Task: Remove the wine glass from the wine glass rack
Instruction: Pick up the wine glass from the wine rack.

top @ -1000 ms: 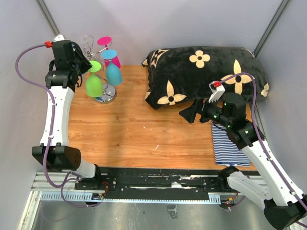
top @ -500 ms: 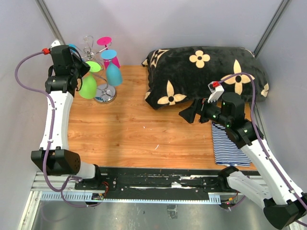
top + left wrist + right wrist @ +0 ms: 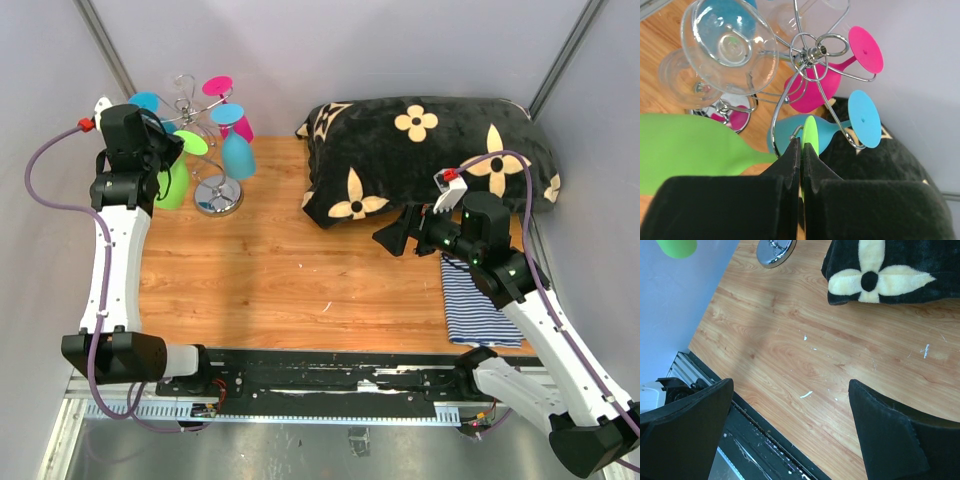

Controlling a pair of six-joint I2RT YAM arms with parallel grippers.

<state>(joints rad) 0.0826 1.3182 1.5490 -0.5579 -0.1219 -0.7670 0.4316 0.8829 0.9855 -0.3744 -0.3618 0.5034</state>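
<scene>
A wooden table (image 3: pixel 300 280) stands between grey walls (image 3: pixel 350 50). The left claw (image 3: pixel 801 167) is clenched on the thin foot of the green wine glass (image 3: pixel 695 150). The wine glass rack (image 3: pixel 810 55) rises directly ahead of its fingertips, carrying a pink glass (image 3: pixel 812 95) and a blue glass (image 3: pixel 832 132). The right claw (image 3: pixel 790 430) gapes wide over the table, well apart from the rack.

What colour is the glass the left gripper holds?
Lime green wine glass, pinched by the left gripper; clearest in left wrist view.
</scene>
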